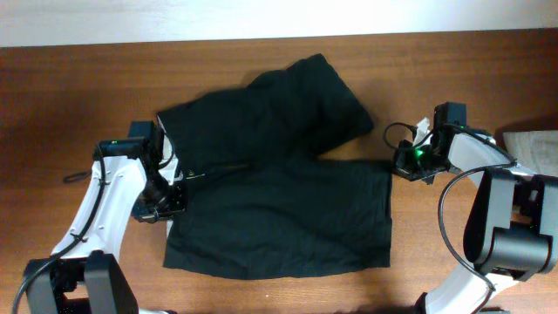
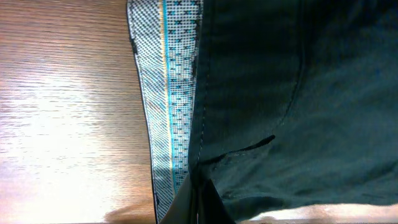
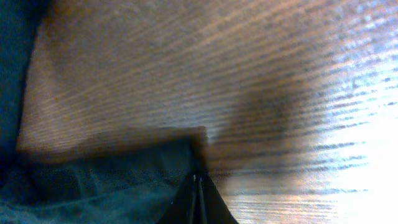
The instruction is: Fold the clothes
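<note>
Overhead, garment: the black shorts [image 1: 279,209] are lying spread on the wooden table [image 1: 70,96], one leg slanting toward the far edge
Left gripper [image 1: 170,202]: its fingers are pressing together, clamping the waistband beside the patterned lining [image 2: 168,93]
Right gripper [image 1: 408,164]: its fingers are meeting at the hem corner; you cannot tell whether cloth is caught
Progress: you are probably starting out, since no tidy fold is showing
Writing: nothing readable is showing

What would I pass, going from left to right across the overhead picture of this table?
left end effector → large black soft fabric shorts → right end effector → light grey folded cloth at the right edge.
</note>
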Tool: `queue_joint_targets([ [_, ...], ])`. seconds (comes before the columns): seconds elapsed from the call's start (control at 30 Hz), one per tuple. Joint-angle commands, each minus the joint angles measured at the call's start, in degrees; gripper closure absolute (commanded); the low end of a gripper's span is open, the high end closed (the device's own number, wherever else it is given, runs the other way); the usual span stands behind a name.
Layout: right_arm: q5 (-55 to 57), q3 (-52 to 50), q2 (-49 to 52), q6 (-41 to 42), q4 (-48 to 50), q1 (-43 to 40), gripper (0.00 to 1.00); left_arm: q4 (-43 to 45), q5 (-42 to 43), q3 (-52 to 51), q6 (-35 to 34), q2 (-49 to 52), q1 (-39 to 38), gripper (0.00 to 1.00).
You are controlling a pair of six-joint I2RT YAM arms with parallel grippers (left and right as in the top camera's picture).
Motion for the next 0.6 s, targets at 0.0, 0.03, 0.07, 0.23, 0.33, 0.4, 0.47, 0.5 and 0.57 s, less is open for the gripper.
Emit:
queue_joint_targets([
  [0.0, -1.38, 4.48, 0.07, -0.81, 0.87, 0.20, 0.96, 0.70, -3.82, 0.50, -1.66, -0.85, 0.20, 1.00],
  [0.03, -1.33, 4.96, 0.07, -0.81, 2.08, 0.20, 0.96, 0.79, -3.82, 0.50, -1.66, -0.85, 0.20, 1.00],
  [0.07, -0.66, 5.16, 0.07, -0.81, 3.89, 0.07, 0.96, 0.79, -4.33, 0.50, -1.68, -0.85, 0.20, 1.00],
  [0.23, -2.36, 5.57, -0.33, -1.16, -3.17, -4.90, 0.63, 1.60, -4.46, 0.50, -2.54, -0.85, 0.20, 0.51],
  [0.33, -6.08, 5.57, -2.75, -5.64, -13.38, -6.88, 0.61, 3.37, -3.02, 0.50, -2.51, -0.85, 0.20, 0.41],
  [0.4, -5.81, 5.55, -4.61, -5.79, -21.84, -6.08, 0.61, 7.30, 3.30, 0.50, -0.94, -0.85, 0.17, 0.41],
  [0.47, -0.20, 4.31, -5.05, -5.73, -34.01, -2.69, 0.59, 11.15, 8.15, 0.50, 1.95, -0.85, 0.13, 0.42],
  [0.5, 0.63, 2.97, -5.05, -5.73, -35.19, -1.16, 0.59, 12.41, 9.18, 0.44, 3.74, -0.83, 0.00, 0.42],
  [0.57, 0.68, -1.53, -5.05, -4.50, -33.77, 2.93, 0.58, 15.72, 14.88, -0.20, 6.97, -0.55, -0.52, 0.41],
])
